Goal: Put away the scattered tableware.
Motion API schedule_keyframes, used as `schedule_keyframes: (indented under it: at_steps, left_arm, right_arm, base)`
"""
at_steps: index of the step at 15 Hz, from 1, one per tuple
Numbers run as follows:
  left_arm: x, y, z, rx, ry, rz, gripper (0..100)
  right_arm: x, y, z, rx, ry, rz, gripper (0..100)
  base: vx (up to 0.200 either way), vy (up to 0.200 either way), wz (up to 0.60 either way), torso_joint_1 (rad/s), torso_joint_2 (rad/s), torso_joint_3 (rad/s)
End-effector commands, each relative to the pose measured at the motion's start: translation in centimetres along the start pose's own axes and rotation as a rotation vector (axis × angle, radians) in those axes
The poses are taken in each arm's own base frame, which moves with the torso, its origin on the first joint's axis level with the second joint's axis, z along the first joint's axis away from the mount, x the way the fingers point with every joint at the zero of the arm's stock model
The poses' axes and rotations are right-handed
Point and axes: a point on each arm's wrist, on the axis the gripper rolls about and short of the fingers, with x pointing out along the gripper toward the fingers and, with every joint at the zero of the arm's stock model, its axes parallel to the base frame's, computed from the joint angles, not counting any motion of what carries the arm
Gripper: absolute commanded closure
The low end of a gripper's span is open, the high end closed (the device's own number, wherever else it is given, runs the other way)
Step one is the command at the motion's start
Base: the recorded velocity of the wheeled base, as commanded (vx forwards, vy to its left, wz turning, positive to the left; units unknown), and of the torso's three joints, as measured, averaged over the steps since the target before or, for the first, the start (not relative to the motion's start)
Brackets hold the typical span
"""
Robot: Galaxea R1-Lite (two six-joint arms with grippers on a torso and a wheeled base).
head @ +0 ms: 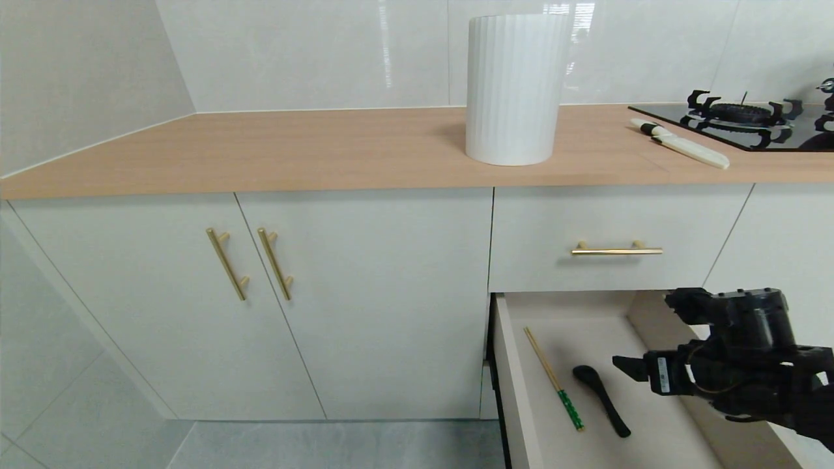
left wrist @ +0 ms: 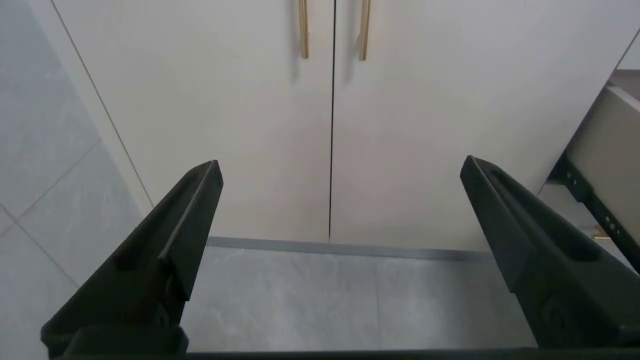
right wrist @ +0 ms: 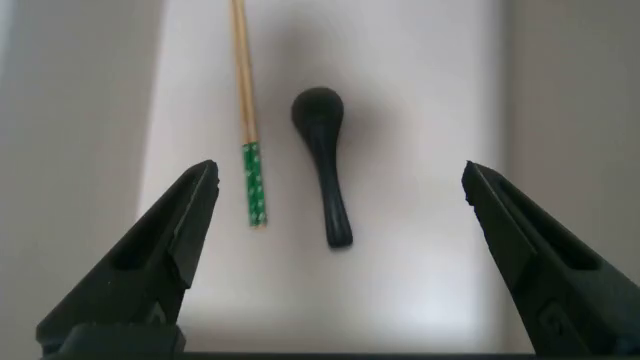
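Observation:
The lower drawer stands pulled out at the lower right. A pair of wooden chopsticks with green ends lies in it, and a black spoon lies just beside them. My right gripper hangs open above the drawer, a little to the right of the spoon, holding nothing. In the right wrist view the spoon and chopsticks lie below between the spread fingers of the right gripper. A white-handled knife lies on the counter by the stove. My left gripper is open and empty, low before the cupboard doors.
A tall white ribbed container stands on the wooden counter. A black gas stove sits at the far right. Above the open drawer is a shut one with a gold handle. Two cupboard doors with gold handles are shut.

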Motion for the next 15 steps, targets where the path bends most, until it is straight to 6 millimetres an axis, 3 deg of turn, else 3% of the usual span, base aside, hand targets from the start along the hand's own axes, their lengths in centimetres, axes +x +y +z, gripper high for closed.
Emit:
schedule_keyframes:
  at_steps: [1,6,8,10,15]
  left_arm:
    - [0.0,0.0,0.0,0.0,0.0,0.001,0]
    - [0.0,0.0,0.0,0.002,0.0,0.001,0]
    - [0.0,0.0,0.0,0.002,0.0,0.001,0]
    - [0.0,0.0,0.0,0.002,0.0,0.001,0]
    - [0.0,0.0,0.0,0.002,0.0,0.001,0]
  right_arm:
    - [-5.1,0.4,-1.1,-0.022,-0.081,0.023,0]
    - [-7.0,0.1,-1.8,-0.027,-0.12,0.013,0]
    - [-7.6,0.0,-1.7,-0.029,-0.138,0.016,0]
    - [-10.2,-0.4,-2.1,-0.14,-0.178,0.009,0]
    - [-12.2,-0.8,-2.8,-0.177,-0.122,0.007,0]
  base:
    - [0.0,0.0,0.0,0.0,0.0,0.0]
    - [0.0,0.0,0.0,0.0,0.0,0.0]
    - [-0.2,0.0,0.0,0.002,0.0,0.002]
    - [-0.2,0.0,0.0,0.012,0.0,0.005]
    - [-0.16,0.0,0.0,0.0,0.0,0.002]
